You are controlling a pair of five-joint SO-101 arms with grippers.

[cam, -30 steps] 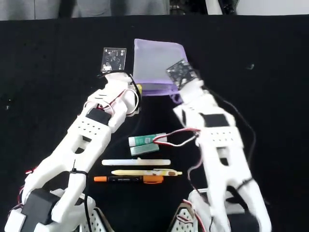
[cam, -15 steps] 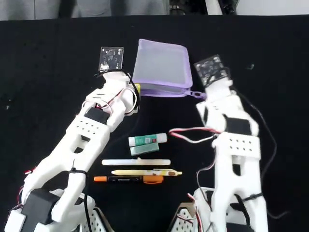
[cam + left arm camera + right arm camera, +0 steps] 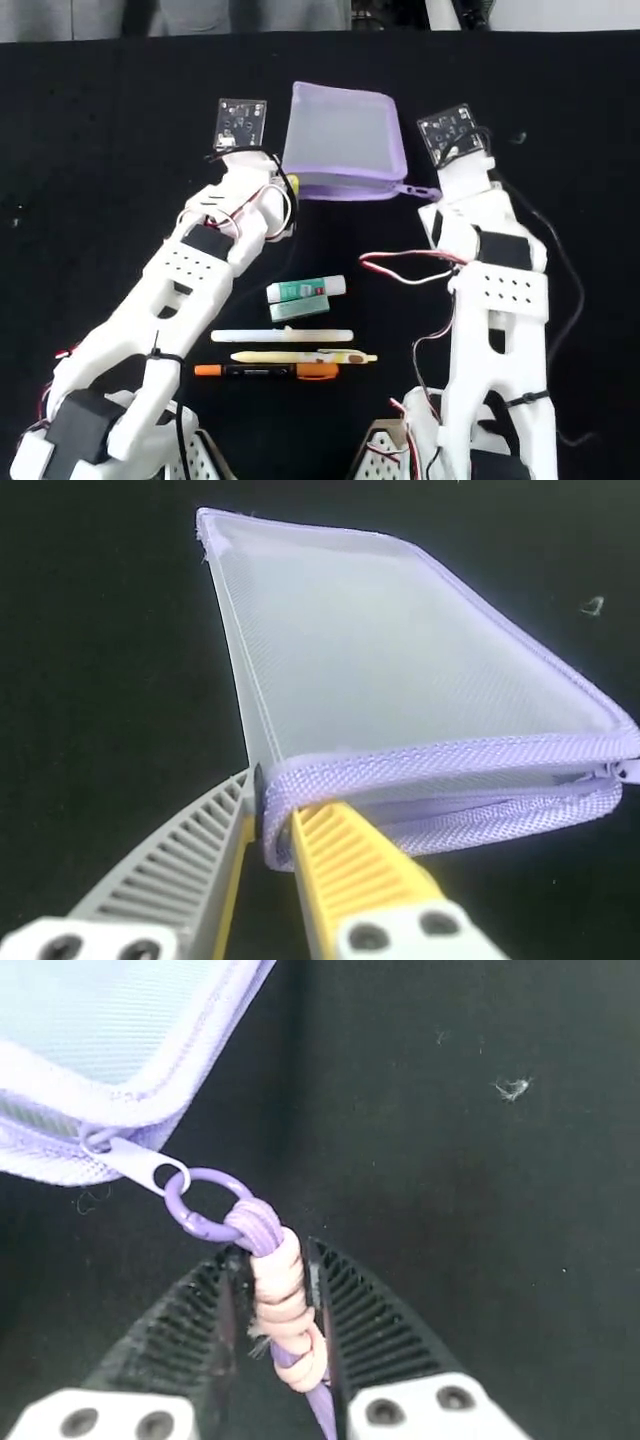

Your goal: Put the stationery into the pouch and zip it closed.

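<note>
Presumably unzipping: on the black table (image 3: 100, 120) the purple mesh pouch (image 3: 340, 135) lies far out, the stationery (image 3: 282, 336) well apart nearer the arms' bases. The left claw (image 3: 275, 805) pinches the pouch's corner; the right claw (image 3: 272, 1255) clamps the zip-pull cord (image 3: 285, 1310). Next, fetch a pen.

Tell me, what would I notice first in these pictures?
The pale purple mesh zip pouch in the far middle of the black table stands out, held between two arms: the left pincer clamps its corner, and the right pincer grips the pink and purple corded zip pull. Nearer the arms' bases, a green and white glue stick and an orange and black pen lie loose.
</note>
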